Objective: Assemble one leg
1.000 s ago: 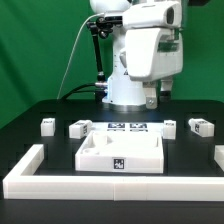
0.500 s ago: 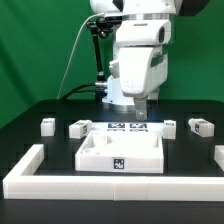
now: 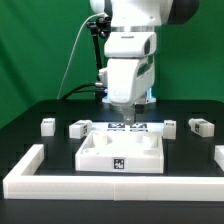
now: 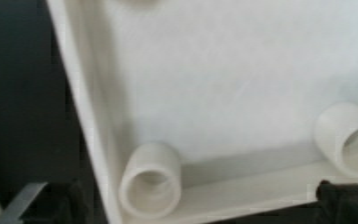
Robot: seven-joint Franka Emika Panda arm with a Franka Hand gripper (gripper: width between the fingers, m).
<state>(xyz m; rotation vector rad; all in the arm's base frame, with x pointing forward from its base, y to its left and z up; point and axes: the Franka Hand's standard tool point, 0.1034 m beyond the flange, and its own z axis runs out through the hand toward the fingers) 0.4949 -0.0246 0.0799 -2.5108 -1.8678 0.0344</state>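
The black desk carries everything. The long white L-shaped border wall runs along the near edge, well in front of the end effector. The large square tray-like part lies just in front of and below the end effector, which hangs low over the tray's far rim. In the wrist view the tray fills the picture, with two round sockets in its floor. The marker board lies flat directly beneath the end effector. The four legs rest on the desk in a row to either side of it: two toward the exterior view's left, two toward its right, all apart from it. The fingers stand wide apart, gripping nothing.
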